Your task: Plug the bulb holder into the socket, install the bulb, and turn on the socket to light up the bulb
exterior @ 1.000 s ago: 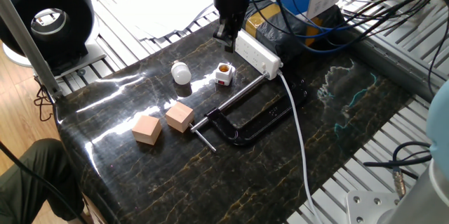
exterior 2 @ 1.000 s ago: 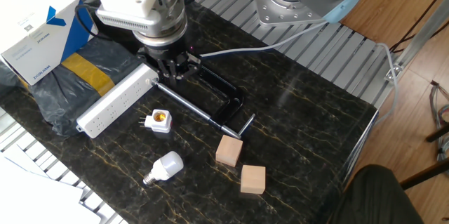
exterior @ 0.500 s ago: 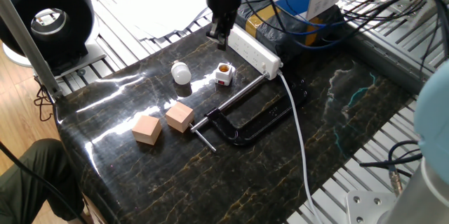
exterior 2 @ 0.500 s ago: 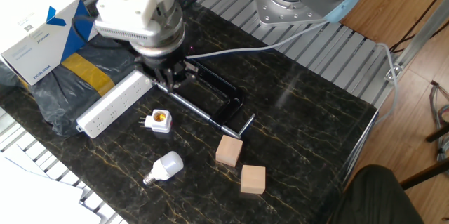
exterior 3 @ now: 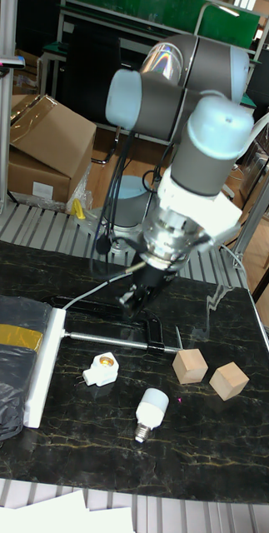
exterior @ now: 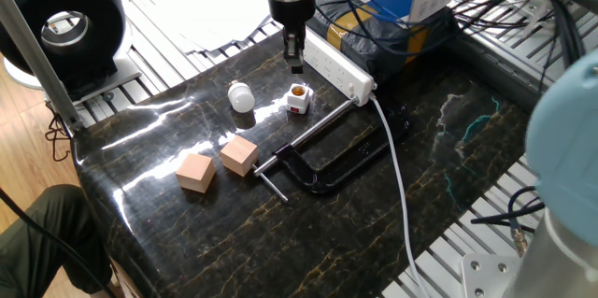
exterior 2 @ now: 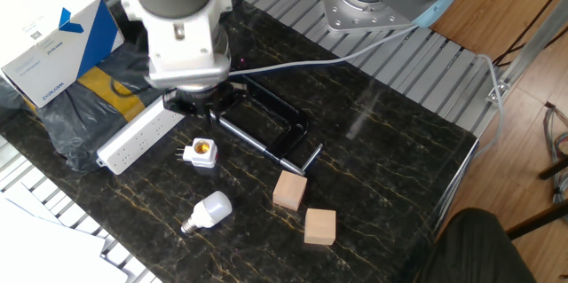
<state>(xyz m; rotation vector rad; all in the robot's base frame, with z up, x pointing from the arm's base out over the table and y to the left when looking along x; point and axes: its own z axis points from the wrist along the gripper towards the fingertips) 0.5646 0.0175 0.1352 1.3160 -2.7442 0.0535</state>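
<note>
The bulb holder [exterior: 298, 100] [exterior 2: 202, 153] [exterior 3: 101, 369], a small white cube with a brass opening facing up, lies on the dark marble table. The white bulb [exterior: 242, 97] [exterior 2: 209, 209] [exterior 3: 151, 408] lies on its side near it. Along the table's edge runs the socket [exterior: 341, 69] [exterior 2: 146, 128] [exterior 3: 44, 366], a long white strip. My gripper [exterior: 293, 50] [exterior 2: 197, 110] [exterior 3: 138, 298] hangs pointing down over the strip's end, a short way above and behind the bulb holder. It is nearly shut and holds nothing.
A black clamp [exterior: 327, 163] [exterior 2: 266, 123] lies beside the strip, with the strip's white cable [exterior: 397, 177] running over it. Two tan wooden cubes [exterior: 195, 172] [exterior: 239, 156] sit near the bulb. A black bag and a blue-white box [exterior 2: 49, 35] stand behind the strip.
The gripper has shifted along the strip toward the bulb holder's side and its wrist has turned. The holder, bulb and strip have not moved.
</note>
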